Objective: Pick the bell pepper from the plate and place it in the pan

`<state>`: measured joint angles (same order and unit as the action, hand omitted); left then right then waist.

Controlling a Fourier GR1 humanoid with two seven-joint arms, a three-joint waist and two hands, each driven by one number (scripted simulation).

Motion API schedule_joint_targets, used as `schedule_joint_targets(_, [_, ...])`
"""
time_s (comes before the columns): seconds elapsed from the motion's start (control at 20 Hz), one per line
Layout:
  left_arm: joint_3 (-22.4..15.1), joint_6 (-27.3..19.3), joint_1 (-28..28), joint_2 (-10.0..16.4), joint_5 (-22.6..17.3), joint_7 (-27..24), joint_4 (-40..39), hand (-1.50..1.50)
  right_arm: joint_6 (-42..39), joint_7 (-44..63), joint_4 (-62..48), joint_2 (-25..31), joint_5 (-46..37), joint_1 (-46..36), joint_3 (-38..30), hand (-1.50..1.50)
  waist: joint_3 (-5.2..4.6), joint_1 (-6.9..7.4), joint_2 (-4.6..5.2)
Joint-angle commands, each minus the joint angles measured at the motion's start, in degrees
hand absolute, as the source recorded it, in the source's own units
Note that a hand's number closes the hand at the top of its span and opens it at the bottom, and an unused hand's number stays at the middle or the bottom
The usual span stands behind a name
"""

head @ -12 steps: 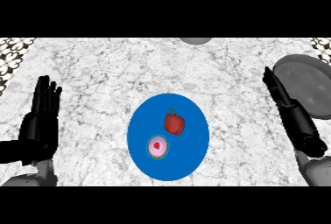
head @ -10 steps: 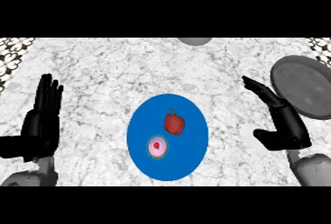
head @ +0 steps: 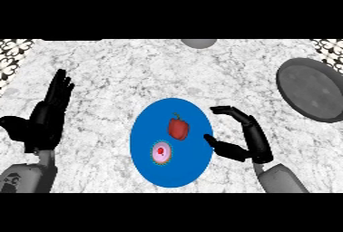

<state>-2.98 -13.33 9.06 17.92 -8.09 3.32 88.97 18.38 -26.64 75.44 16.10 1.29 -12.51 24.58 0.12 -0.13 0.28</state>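
Marble counter (head: 100, 68), seen steeply from above. Blue plate (head: 181, 174) at centre. Red bell pepper (head: 178, 128) lies on the plate's upper half, and a pink-frosted cupcake sits just below-left of it, apart from it. Right hand (head: 257, 140) is at the plate's right rim, fingers arched toward the pepper, thumb over the rim, nothing between them. Left hand (head: 46, 118) is flat, fingers up, resting at the left edge. Grey pan (head: 311, 88) is upper right, well apart from the plate. Grey round object (head: 198, 43) is cut off at the top edge.
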Motion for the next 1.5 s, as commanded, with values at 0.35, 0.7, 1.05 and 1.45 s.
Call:
schedule_joint_targets(0.35, [1.47, 2.00, 3.79, 0.63, 0.45, 0.74, -5.30, 0.00, 2.45, 11.71, 23.86, 18.77, -12.35, 12.04, -0.34, -1.50, -0.31, -1.59, -0.58])
schedule_joint_targets(0.7, [1.40, 3.75, 2.70, 0.19, 0.15, -0.59, -6.27, 0.00, -7.97, 38.93, 42.01, 28.86, -16.89, 7.15, -1.27, -1.50, -0.32, -0.95, -0.58])
schedule_joint_targets(1.05, [1.39, 2.76, 6.43, -3.06, 1.56, -1.36, -9.26, 0.00, -17.41, 57.78, 43.90, 21.32, -22.71, -10.49, 0.34, -1.50, -0.20, 0.37, -0.24])
schedule_joint_targets(1.45, [1.75, 4.50, 2.02, -3.00, 3.12, -3.27, -6.21, 0.00, -24.72, 59.59, 39.22, 9.14, -20.72, -14.97, 3.66, -1.50, -0.14, 0.44, -0.29])
